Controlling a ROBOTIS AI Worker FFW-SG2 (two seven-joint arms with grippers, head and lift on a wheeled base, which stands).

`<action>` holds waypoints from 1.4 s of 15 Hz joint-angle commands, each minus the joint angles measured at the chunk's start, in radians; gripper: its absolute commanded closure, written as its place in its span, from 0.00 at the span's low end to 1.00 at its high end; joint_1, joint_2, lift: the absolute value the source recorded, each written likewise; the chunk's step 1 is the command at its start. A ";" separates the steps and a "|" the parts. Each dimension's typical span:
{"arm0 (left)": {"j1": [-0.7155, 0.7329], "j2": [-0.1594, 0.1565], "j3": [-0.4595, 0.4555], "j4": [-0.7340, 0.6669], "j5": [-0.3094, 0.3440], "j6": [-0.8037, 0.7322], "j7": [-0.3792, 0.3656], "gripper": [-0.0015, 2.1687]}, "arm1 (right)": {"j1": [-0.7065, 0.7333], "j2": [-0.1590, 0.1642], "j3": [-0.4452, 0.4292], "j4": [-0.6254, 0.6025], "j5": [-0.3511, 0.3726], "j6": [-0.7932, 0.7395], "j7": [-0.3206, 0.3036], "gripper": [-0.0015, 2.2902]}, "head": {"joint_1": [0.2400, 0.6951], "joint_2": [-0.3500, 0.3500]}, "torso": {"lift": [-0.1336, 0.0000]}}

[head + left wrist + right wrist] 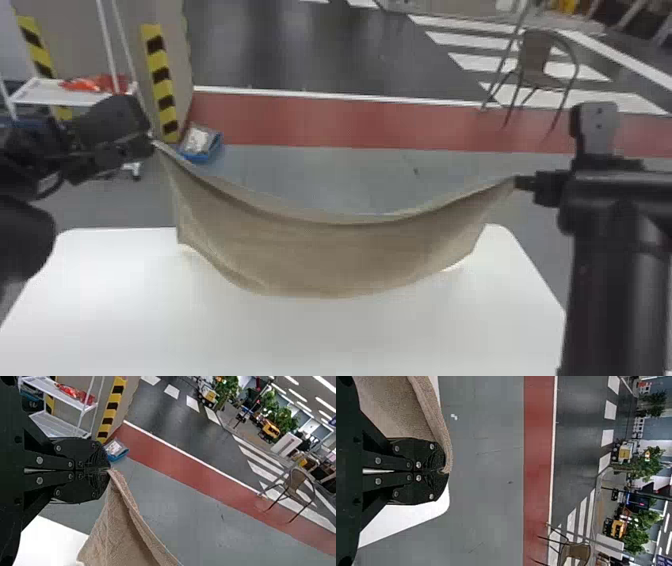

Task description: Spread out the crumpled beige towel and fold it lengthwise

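With each end effector (106, 470) (442, 471) pinching an upper corner of the beige towel (325, 255), which sags mid-frame in the head view above the white bench (320, 335), a slight grip could slip if pulled too taut.

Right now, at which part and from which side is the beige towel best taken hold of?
Probably by its two upper corners, each from its own outer side, where the left gripper and right gripper already pinch it. The towel hangs with its top edge sagging between them, so a hold at both ends should keep it spread.
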 commanded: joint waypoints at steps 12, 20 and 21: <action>0.341 -0.009 0.196 -0.233 0.023 0.034 0.087 0.99 | 0.420 -0.067 -0.014 -0.282 -0.224 -0.066 -0.015 0.87 | 0.84 0.32 | 1.00; 0.685 0.040 0.293 -0.264 0.044 -0.175 0.181 0.99 | 0.834 -0.016 -0.035 -0.385 -0.268 -0.348 -0.010 0.87 | 1.00 0.37 | 1.00; 0.710 0.049 0.299 -0.258 0.052 -0.178 0.184 0.99 | 0.860 -0.010 -0.035 -0.377 -0.268 -0.376 -0.010 0.87 | 1.00 0.38 | 1.00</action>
